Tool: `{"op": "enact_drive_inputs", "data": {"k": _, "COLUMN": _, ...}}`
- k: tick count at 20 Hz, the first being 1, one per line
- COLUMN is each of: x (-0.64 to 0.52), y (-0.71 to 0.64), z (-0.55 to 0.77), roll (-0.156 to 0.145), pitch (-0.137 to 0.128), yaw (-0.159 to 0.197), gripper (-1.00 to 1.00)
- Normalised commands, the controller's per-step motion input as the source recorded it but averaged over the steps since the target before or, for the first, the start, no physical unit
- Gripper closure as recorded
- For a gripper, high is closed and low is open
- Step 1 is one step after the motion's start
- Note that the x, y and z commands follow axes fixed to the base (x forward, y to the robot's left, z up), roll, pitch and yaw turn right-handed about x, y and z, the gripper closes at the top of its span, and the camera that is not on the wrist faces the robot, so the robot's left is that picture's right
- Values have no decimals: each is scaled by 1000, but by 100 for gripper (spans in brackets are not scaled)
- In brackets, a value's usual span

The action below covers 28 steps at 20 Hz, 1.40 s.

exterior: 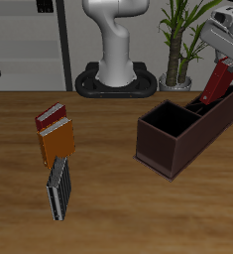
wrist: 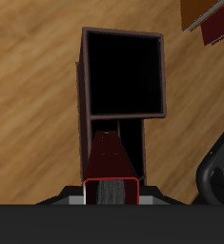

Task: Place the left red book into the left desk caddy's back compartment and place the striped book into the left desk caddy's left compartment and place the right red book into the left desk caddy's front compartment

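1. The gripper (exterior: pixel 224 66) hangs above the far end of the left desk caddy (exterior: pixel 174 149), the end farthest from the table's front edge.
2. Its fingers are pressed against the left red book (exterior: pixel 217 85), pinching it by its upper part.
3. The book hangs tilted, and its lower end reaches down to the caddy's rim at that far end. The exterior view does not show whether it touches the box.
4. In the wrist view, the left red book (wrist: pixel 111 160) lies along a narrow slot of the left desk caddy (wrist: pixel 82 91). The large square section opens just beyond the book's end and looks dark inside.
5. The wrist view shows the gripper (wrist: pixel 112 193) as a wide dark band across the bottom, with grey finger parts on either side of the book's near end.
6. The right red book (exterior: pixel 51 116) stands upright on the table, well apart from the caddy, with its white page edge showing.
7. An orange-brown book (exterior: pixel 58 142) stands touching the right red book, on the side nearer the table's front edge.
8. The striped book (exterior: pixel 58 188) stands upright just beyond the orange-brown book, nearer still to the front edge and also well apart from the caddy.
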Motion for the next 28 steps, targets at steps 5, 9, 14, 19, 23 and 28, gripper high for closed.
{"op": "enact_drive_inputs", "data": {"k": 5, "x": 126, "y": -64, "z": -159, "roll": 14, "pitch": 44, "yaw": -33, "gripper": 100}}
{"op": "enact_drive_inputs", "data": {"k": 9, "x": 61, "y": -77, "z": -56, "roll": -4, "pitch": 9, "yaw": -20, "gripper": 100}}
{"op": "enact_drive_inputs", "data": {"k": 14, "x": 73, "y": -106, "z": -94, "roll": 7, "pitch": 27, "yaw": -14, "gripper": 100}}
{"op": "enact_drive_inputs", "data": {"k": 19, "x": 30, "y": -10, "z": -116, "roll": 23, "pitch": 37, "yaw": 6, "gripper": 100}}
{"op": "enact_drive_inputs", "data": {"k": 23, "x": -61, "y": 42, "z": -225, "roll": 114, "pitch": 89, "yaw": 22, "gripper": 100}}
{"op": "enact_drive_inputs", "data": {"k": 28, "x": -19, "y": 39, "z": -75, "roll": 52, "pitch": 44, "yaw": -8, "gripper": 100}}
